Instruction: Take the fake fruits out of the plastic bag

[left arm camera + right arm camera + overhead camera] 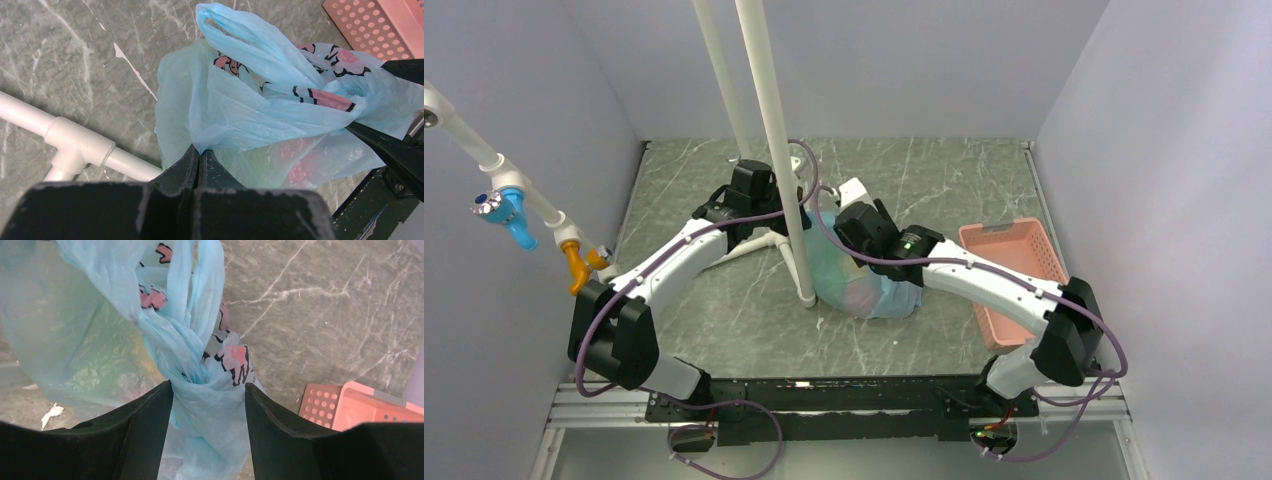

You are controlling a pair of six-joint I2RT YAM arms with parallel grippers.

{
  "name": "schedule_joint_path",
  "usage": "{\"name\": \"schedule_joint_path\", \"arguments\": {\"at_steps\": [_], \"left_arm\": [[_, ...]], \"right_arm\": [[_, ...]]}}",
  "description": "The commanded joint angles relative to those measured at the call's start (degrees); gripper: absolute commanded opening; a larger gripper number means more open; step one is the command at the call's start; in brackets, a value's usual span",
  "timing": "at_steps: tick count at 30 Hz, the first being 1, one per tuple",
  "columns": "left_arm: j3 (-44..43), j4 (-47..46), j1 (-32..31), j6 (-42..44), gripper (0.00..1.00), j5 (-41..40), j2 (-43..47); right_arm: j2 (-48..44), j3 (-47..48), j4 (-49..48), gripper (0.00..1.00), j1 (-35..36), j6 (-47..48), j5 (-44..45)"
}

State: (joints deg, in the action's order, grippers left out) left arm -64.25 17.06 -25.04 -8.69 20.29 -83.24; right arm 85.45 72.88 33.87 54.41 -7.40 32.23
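Note:
The light blue-green plastic bag [864, 285] lies on the table between my arms. It also shows in the left wrist view [250, 110] and the right wrist view [190, 355]. The fake fruits are inside it and show only as blurred red [300, 167] and green [100, 350] shapes through the film. My left gripper [199, 151] is shut on a fold of the bag's edge; in the top view it [812, 220] is partly behind the white pole. My right gripper [209, 390] is open, its jaws astride the bag's twisted neck; the top view shows it [844, 212] at the bag's far end.
A pink slotted tray [1014, 275] stands right of the bag, close to the right arm. A white pipe stand [774, 130] rises just left of the bag, and its foot [75, 145] lies on the table. Grey walls close in the table.

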Motion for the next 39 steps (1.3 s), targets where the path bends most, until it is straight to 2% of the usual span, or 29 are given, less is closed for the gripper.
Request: {"name": "schedule_joint_path", "arguments": {"at_steps": [1,3,5,6,8,16,19,24,30,37,39], "left_arm": [[-2.44,-1.16,-0.27,0.68,0.00,2.03,0.44],[-2.37,-1.15,-0.23,0.73,0.00,1.76,0.66],[-1.94,-1.43,-0.27,0.65,0.00,1.33,1.07],[-1.68,-1.58,-0.26,0.50,0.00,0.88,1.28],[-1.42,-1.85,-0.15,-0.10,0.00,-0.69,1.49],[-1.36,-1.33,2.17,-1.95,0.00,-5.23,2.13],[-1.97,-0.22,2.45,-1.42,0.00,-5.88,2.31],[-1.13,-0.64,2.58,-1.38,0.00,-9.37,3.93],[-1.07,-0.68,2.68,-1.41,0.00,-9.56,4.30],[-1.31,-0.11,2.63,-1.20,0.00,-9.45,4.36],[-1.58,-0.10,2.65,-1.03,0.00,-8.62,4.35]], "right_arm": [[-4.55,-2.74,-4.54,0.55,-0.12,1.86,2.56],[-4.52,-3.19,-5.60,0.50,-0.14,1.92,1.81],[-4.13,-3.31,-5.95,0.24,-0.14,1.62,2.22],[-4.03,-3.20,-5.74,0.15,-0.09,1.15,2.53],[-4.81,-3.29,-5.62,0.09,-0.05,0.38,2.71],[-14.69,-10.09,-12.02,0.09,-1.77,0.47,-2.59],[-18.66,-13.15,-14.71,0.00,-3.08,-0.89,-3.85],[-26.66,-20.03,-19.85,0.00,-8.00,-7.77,-8.51],[-37.74,-33.64,-25.75,0.00,-13.58,-17.34,-15.22],[-46.79,-41.96,-20.40,0.01,-14.04,-27.17,-15.60],[-47.40,-43.58,-19.70,0.06,-14.17,-29.77,-17.37]]}}
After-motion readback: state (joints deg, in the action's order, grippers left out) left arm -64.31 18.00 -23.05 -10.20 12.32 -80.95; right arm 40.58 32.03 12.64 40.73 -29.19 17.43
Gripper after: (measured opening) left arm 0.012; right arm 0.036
